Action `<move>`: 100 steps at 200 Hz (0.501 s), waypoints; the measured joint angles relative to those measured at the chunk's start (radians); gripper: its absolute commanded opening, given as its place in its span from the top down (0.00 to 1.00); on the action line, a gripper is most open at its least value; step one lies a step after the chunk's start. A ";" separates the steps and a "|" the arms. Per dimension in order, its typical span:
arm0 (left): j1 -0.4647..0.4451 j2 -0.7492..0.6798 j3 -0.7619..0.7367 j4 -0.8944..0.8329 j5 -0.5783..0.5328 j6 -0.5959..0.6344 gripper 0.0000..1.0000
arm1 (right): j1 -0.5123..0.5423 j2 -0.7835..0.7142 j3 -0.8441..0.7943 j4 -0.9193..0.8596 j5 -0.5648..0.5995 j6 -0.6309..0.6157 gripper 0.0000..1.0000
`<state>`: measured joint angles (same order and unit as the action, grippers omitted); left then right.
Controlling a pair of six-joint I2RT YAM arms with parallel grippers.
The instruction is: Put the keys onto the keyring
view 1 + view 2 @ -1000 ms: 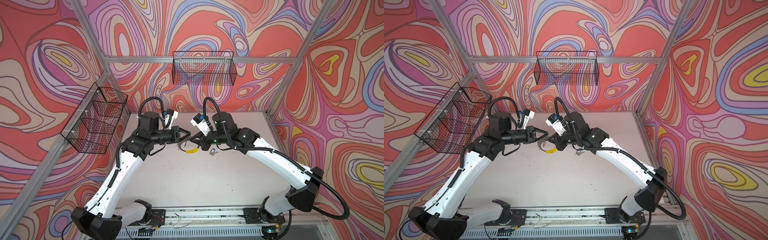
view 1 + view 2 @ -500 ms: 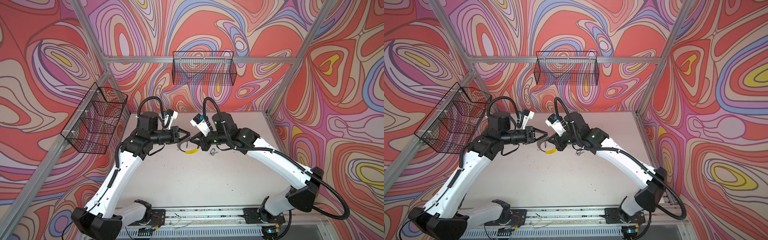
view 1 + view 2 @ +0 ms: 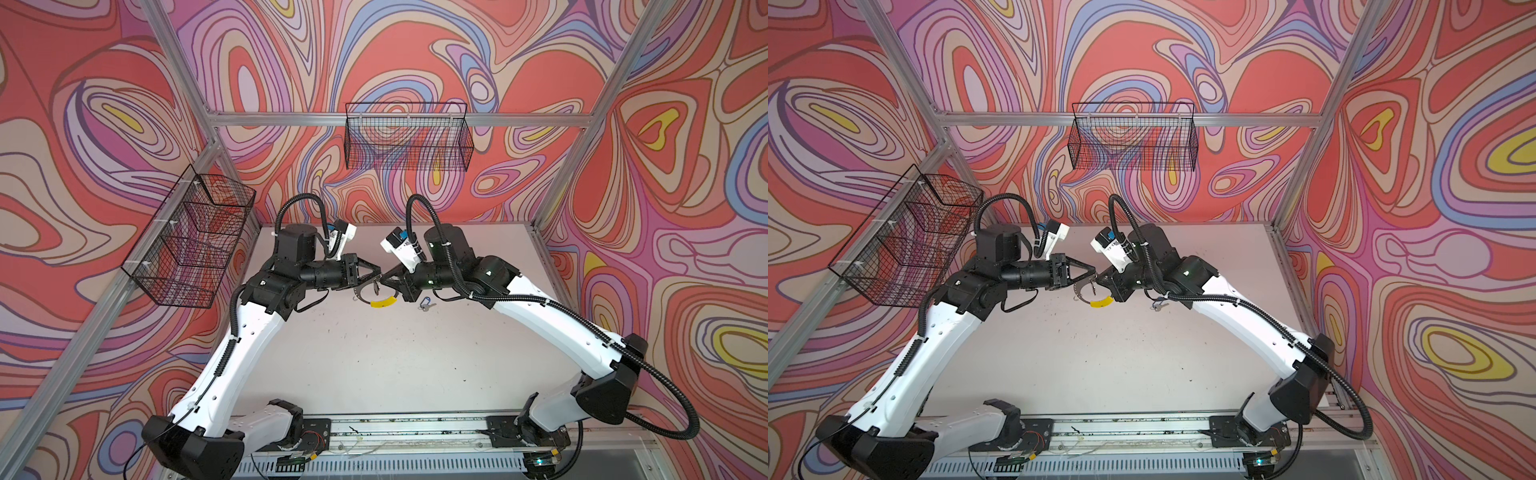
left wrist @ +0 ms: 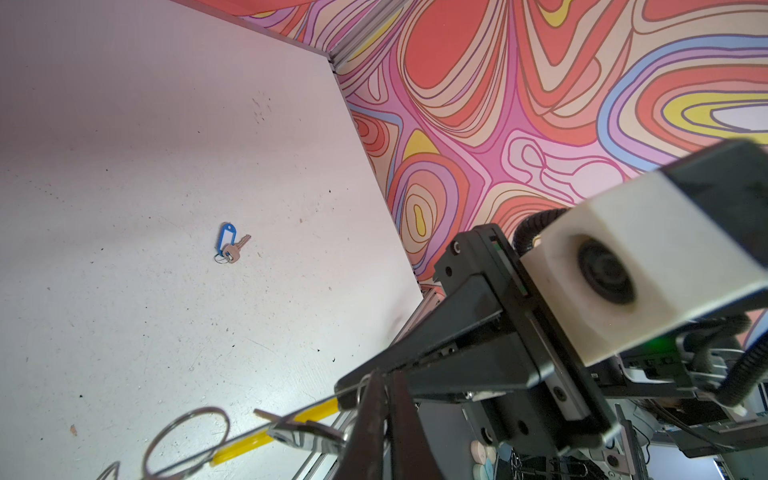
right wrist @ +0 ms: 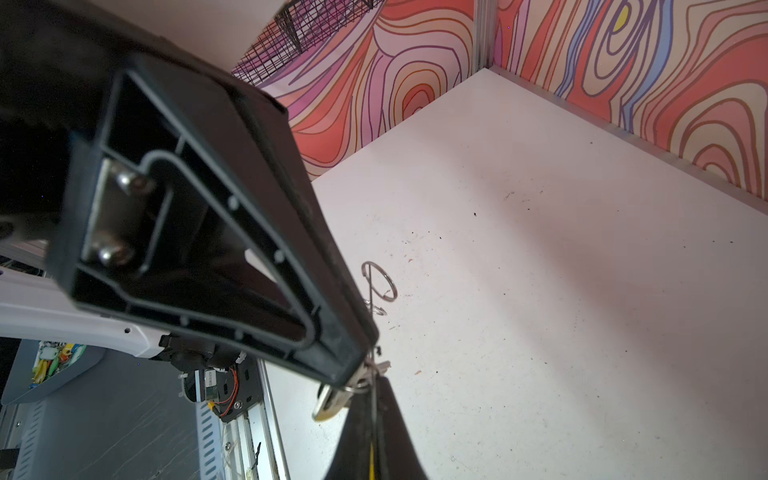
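Where the two meet above the table (image 3: 374, 365), the left gripper (image 3: 376, 275) pinches a key (image 5: 328, 404) by its small ring. The keyring (image 3: 381, 302) hangs between them, yellow segment frontward, clamped by the right gripper (image 3: 385, 278). The blue-tagged key (image 3: 424, 304) lies flat, blade pointing right.

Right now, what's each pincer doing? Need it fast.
Left pincer: closed, holding a key.
Right pincer: closed on the keyring.
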<state>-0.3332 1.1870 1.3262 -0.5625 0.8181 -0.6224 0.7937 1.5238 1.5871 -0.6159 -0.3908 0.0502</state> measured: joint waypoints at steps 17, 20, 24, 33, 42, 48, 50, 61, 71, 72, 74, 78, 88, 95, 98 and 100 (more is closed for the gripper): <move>0.001 0.000 0.000 0.000 -0.003 0.000 1.00 | 0.000 -0.001 0.000 0.000 0.000 0.000 1.00; 0.001 0.000 0.000 0.000 -0.003 0.000 1.00 | 0.000 -0.001 0.000 0.000 0.000 0.000 1.00; 0.001 0.000 0.000 -0.001 -0.003 0.000 1.00 | 0.000 -0.001 0.000 0.000 0.000 0.000 1.00; 0.001 0.000 0.001 -0.003 -0.005 -0.001 1.00 | 0.000 -0.001 0.000 0.000 0.000 0.000 1.00; 0.001 0.000 0.004 -0.010 -0.008 0.000 1.00 | 0.000 -0.001 0.000 0.000 -0.001 0.000 1.00; 0.001 0.000 0.008 -0.018 -0.011 -0.001 1.00 | 0.000 -0.001 0.000 0.000 -0.002 0.000 1.00; 0.001 0.000 0.010 -0.019 -0.012 -0.001 1.00 | 0.000 -0.001 0.000 0.001 -0.002 0.000 1.00; 0.000 0.000 0.018 -0.030 -0.018 -0.003 1.00 | 0.000 -0.001 0.000 0.003 -0.003 0.000 0.86; 0.000 0.000 0.022 -0.035 -0.022 -0.008 1.00 | 0.000 -0.002 0.000 0.006 -0.004 0.003 0.64; 0.000 0.000 0.023 -0.035 -0.023 -0.009 1.00 | 0.000 -0.002 0.000 0.006 -0.004 0.002 0.63; 0.000 0.000 0.023 -0.035 -0.023 -0.011 1.00 | 0.000 -0.002 0.000 0.006 -0.004 0.003 0.60; 0.000 0.000 0.026 -0.038 -0.026 -0.012 1.00 | 0.000 -0.002 0.000 0.006 -0.003 0.003 0.54; -0.001 0.000 0.032 -0.044 -0.031 -0.018 1.00 | 0.000 -0.003 0.000 0.011 0.002 0.000 0.43; -0.001 0.000 0.039 -0.048 -0.035 -0.023 1.00 | 0.000 -0.007 0.000 0.013 0.004 -0.002 0.38; -0.001 0.000 0.041 -0.048 -0.037 -0.026 1.00 | 0.000 -0.010 -0.001 0.014 0.006 0.002 0.37; -0.001 0.000 0.044 -0.050 -0.039 -0.026 1.00 | 0.000 -0.011 -0.002 0.015 0.006 -0.005 0.35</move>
<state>-0.3340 1.1873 1.3701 -0.6125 0.7792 -0.6487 0.7933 1.5124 1.5856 -0.6006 -0.3847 0.0456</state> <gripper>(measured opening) 0.047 0.574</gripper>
